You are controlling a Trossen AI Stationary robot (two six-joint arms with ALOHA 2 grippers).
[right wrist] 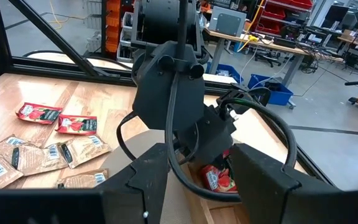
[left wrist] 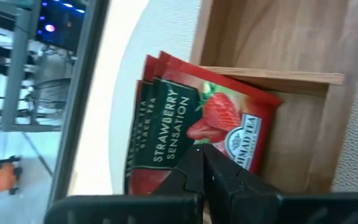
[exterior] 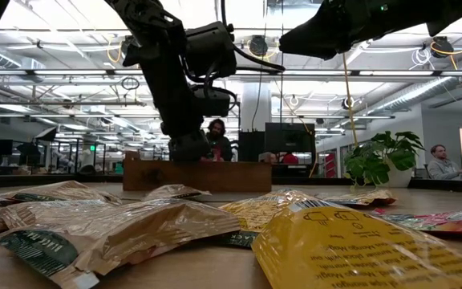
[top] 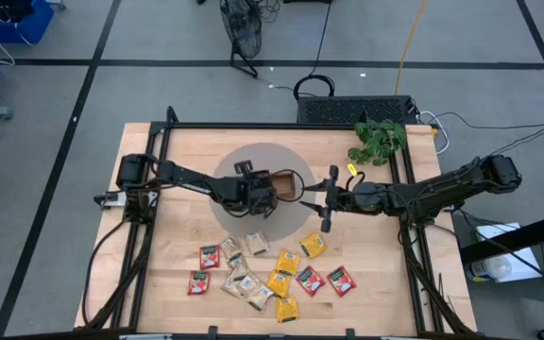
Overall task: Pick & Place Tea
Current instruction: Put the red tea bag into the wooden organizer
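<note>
Left tool [top: 270, 192]: hanging over the left end of the wooden tray [top: 296, 186], jaws pinched tight; in the left wrist view the fingertips [left wrist: 205, 167] are meeting at the lower edge of a red strawberry sachet [left wrist: 197, 134], and whether they are gripping it I cannot tell.
Strawberry sachets: a few are standing on edge together inside the tray's end compartment, long side upright, leaning on the plywood wall.
Right tool [top: 326, 210]: hovering just right of the tray, jaws moderately apart, holding nothing, pointing toward the left tool.
Loose tea [top: 270, 276]: lying scattered flat on the counter [top: 149, 274], well toward the near edge from the tray; crinkly foil-paper squares in red, yellow, beige.
Key relation: the loose pile is lying roughly midway between the arms, slightly nearer the left.
Tray: medium-brown bare wood, thin partition walls.
</note>
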